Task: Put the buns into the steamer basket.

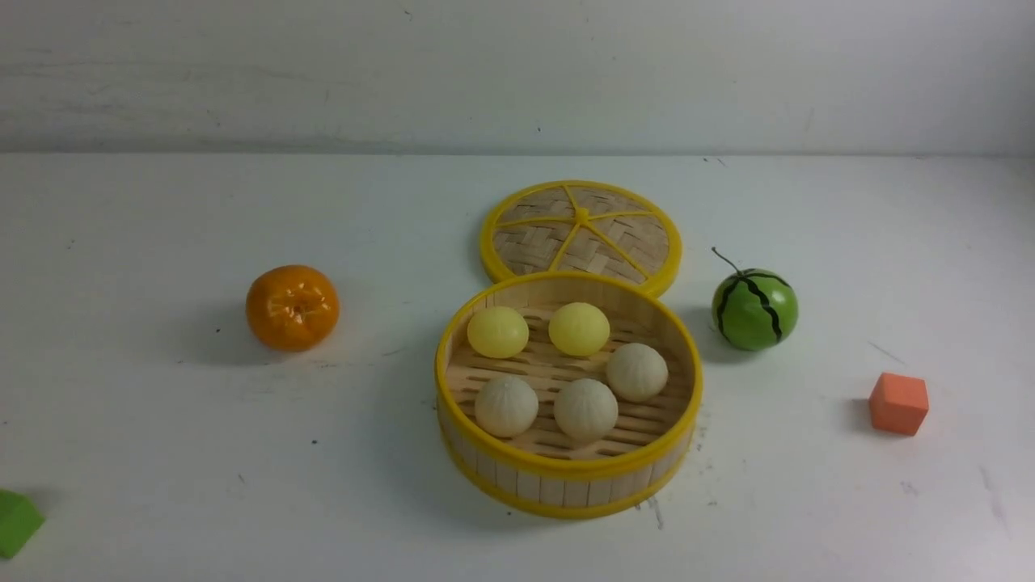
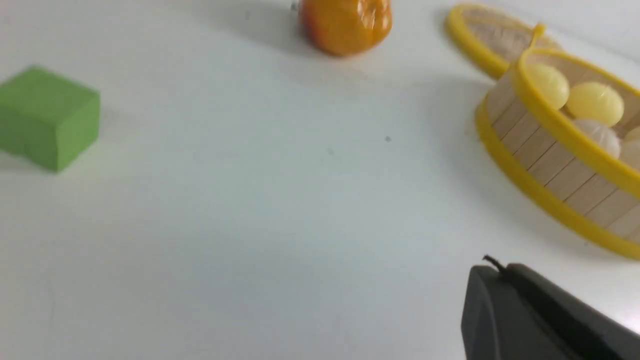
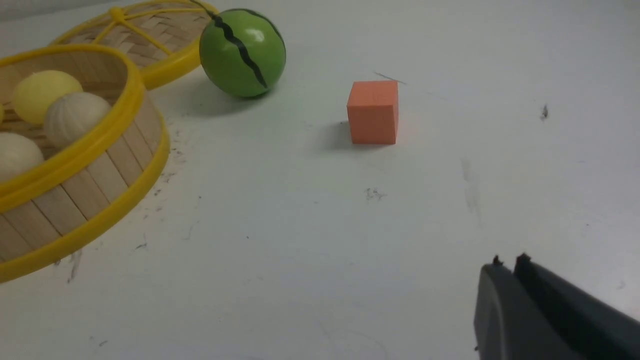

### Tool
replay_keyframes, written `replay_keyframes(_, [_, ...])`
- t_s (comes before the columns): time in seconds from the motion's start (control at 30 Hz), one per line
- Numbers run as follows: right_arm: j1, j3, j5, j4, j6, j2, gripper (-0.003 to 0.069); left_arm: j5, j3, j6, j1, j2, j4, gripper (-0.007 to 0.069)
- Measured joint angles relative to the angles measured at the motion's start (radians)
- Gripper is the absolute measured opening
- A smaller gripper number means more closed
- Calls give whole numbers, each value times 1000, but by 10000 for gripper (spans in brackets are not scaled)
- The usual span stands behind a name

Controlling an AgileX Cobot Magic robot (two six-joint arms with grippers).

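Observation:
The steamer basket (image 1: 566, 467) stands in the middle of the table. Inside it lie the buns: two smooth pale yellow ones (image 1: 497, 331) (image 1: 579, 329) at the back and three pleated beige ones (image 1: 637, 372) (image 1: 506, 406) (image 1: 585, 409) in front. Neither arm shows in the front view. In the left wrist view my left gripper (image 2: 492, 270) is shut and empty, hanging over bare table well short of the basket (image 2: 545, 160). In the right wrist view my right gripper (image 3: 507, 265) has its fingers together with nothing between them, away from the basket (image 3: 90, 185).
The flat woven lid (image 1: 580, 230) lies just behind the basket. An orange fruit (image 1: 292, 307) sits to the left, a green watermelon ball (image 1: 754, 309) to the right. An orange cube (image 1: 898, 402) is at the right front and a green block (image 1: 14, 521) at the left front edge.

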Motion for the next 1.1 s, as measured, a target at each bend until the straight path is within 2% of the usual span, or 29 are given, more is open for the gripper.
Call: replay_keyframes(1.1, [0,0,0,0,0,0,41,6,0,-9,1,0,-6,-13])
